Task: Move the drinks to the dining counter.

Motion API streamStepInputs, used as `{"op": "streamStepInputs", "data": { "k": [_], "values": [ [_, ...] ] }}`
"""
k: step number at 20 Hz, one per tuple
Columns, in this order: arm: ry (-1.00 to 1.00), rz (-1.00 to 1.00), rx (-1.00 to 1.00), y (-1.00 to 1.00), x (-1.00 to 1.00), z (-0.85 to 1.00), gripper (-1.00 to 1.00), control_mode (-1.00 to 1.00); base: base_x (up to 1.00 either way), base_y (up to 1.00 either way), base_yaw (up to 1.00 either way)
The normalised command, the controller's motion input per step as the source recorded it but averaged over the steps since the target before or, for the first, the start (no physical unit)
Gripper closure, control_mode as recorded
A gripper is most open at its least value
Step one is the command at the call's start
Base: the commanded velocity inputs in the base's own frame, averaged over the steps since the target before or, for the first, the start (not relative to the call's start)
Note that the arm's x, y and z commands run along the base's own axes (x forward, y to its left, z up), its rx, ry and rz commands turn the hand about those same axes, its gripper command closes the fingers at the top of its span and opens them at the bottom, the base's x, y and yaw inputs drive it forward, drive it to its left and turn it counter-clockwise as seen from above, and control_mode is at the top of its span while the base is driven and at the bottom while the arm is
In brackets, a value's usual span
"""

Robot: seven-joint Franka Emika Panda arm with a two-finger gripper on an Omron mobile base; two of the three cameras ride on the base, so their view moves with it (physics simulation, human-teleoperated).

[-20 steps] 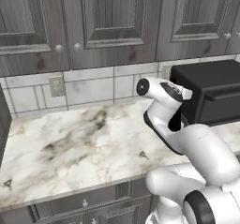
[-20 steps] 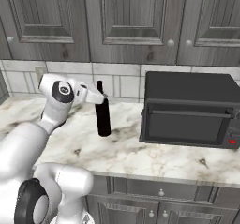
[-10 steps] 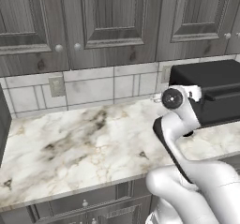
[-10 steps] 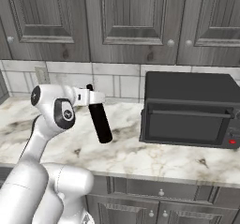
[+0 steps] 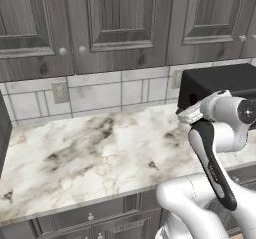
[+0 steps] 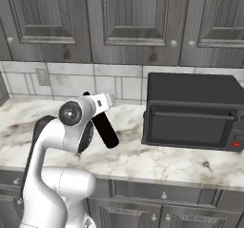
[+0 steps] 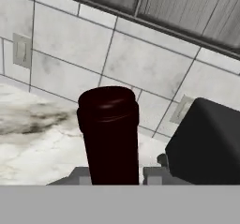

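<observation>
Where the left base view looks across the marble counter [image 5: 85, 153], the white arm rises at the lower right and bends over the counter's front edge, and the wine bottle [image 5: 212, 170] is hidden behind the gripper, the arm's own black side panel running from near the hand toward the lower right. Behind the arm stands the black toaster oven [image 5: 215, 85] against the tiled backsplash [image 5: 100, 93], with a wall outlet [image 5: 60, 91] further left and grey cabinets [image 5: 120, 23] above. Seen from the right base view, the gripper [image 6: 101, 104] sits just beside the arm's round joint and is clamped on the wine bottle [image 6: 106, 129], which tilts with its neck up toward the left and its base down toward the right, lifted above the marble counter [image 6: 167, 162]. The toaster oven [image 6: 193, 112] rests on the counter to the right, apart from the bottle. Through the hand view, the wine bottle [image 7: 110, 134] rises dark and round from between the finger tips [image 7: 154, 175], which press it on both sides; a corner of the toaster oven [image 7: 206, 143] shows at the right, tiles and counter behind.
</observation>
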Motion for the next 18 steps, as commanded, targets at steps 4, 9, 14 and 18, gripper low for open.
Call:
{"op": "streamStepInputs", "data": {
  "k": [4,9,14,18],
  "values": [
    [0.24,0.39,0.13,0.0,-0.54,0.75,1.0,-1.0,0.0,0.0,0.0],
    [0.14,0.45,0.04,0.15,-0.94,0.16,1.0,-1.0,0.0,0.0,0.0],
    [-0.03,0.43,0.0,0.1,-1.0,0.0,1.0,-1.0,0.0,0.0,0.0],
    [-0.16,0.38,0.01,0.03,-1.0,0.0,1.0,-1.0,0.0,0.0,0.0]
  ]
}}
